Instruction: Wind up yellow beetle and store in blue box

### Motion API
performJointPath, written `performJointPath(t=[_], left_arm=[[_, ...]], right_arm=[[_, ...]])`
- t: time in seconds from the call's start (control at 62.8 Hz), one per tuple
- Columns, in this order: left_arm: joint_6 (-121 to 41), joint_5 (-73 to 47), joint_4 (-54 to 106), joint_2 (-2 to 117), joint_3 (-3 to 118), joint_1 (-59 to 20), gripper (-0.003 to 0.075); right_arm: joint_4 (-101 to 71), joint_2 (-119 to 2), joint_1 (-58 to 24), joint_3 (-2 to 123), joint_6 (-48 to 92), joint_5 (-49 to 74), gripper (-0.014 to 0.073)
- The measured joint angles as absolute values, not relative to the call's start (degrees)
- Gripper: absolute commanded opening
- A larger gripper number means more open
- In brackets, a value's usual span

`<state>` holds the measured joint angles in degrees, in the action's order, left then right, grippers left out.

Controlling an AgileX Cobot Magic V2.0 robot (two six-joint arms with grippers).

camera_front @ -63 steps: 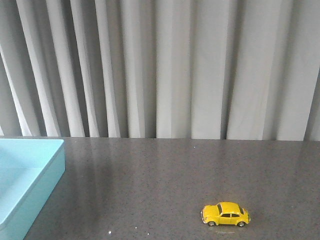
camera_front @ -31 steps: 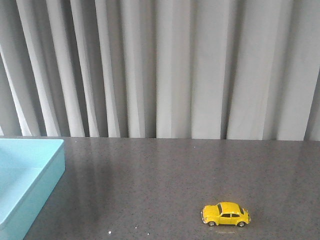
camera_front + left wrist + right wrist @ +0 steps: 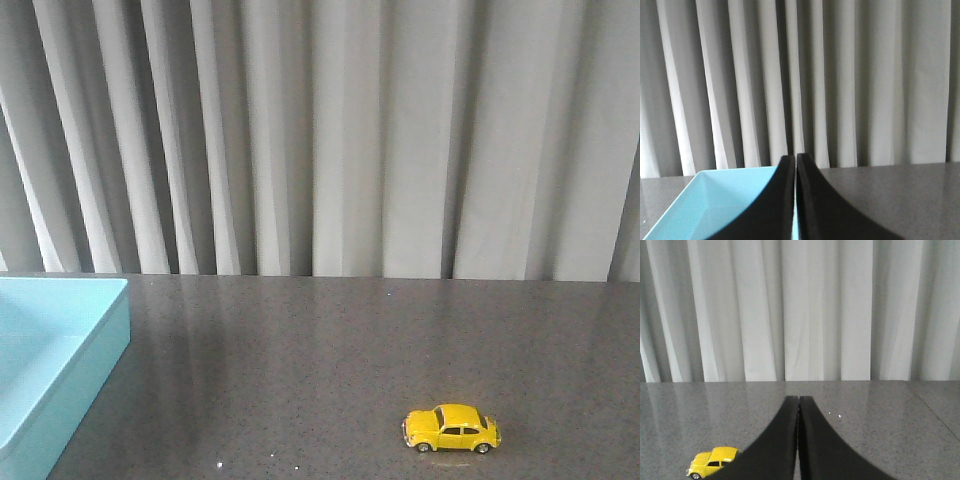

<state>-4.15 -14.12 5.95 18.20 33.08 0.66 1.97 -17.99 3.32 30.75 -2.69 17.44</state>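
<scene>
Low and right of centre in the front frame – yellow beetle on the dark table, side-on, long axis across the frame, nose toward the left edge. Far at lower left, well apart – blue box. Left gripper and right gripper both pressed closed, gripping nothing.

A yellow beetle is seen side-on, upright on a dark speckled table, well apart from the blue box at the left edge; grey curtains are hung behind.
</scene>
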Motion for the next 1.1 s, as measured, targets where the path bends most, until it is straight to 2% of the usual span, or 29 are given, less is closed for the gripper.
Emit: performJointPath(t=[0.143,0.303,0.494,0.812,0.94,1.003,1.099], left_arm=[[-5.59,-19.75,5.95,27.01,39.02,0.66,-0.0006],[-5.71,-23.88,5.95,32.96,39.68,0.66,-0.0006],[-5.72,-30.24,5.95,36.59,39.68,0.66,-0.0006],[-5.72,-34.53,5.91,38.81,39.68,0.66,0.0000],[-5.72,-34.53,5.91,38.81,39.68,0.66,0.0065],[-5.72,-34.53,5.91,38.81,39.68,0.66,0.0134],[-5.72,-34.53,5.91,38.81,39.68,0.66,0.0287]], right_arm=[[2.21,-26.27,3.32,35.44,-2.30,20.99,-0.0007],[2.21,-33.68,3.32,35.81,-2.24,25.58,-0.0007],[2.21,-39.89,3.32,35.81,-1.61,33.03,-0.0007],[1.06,-44.01,3.32,35.81,-1.43,35.12,0.0004],[1.06,-44.01,3.32,35.81,-1.37,35.14,0.0095],[1.06,-44.01,3.32,35.81,-0.87,35.37,0.0177],[1.06,-44.01,3.32,35.81,0.76,35.42,0.0347]])
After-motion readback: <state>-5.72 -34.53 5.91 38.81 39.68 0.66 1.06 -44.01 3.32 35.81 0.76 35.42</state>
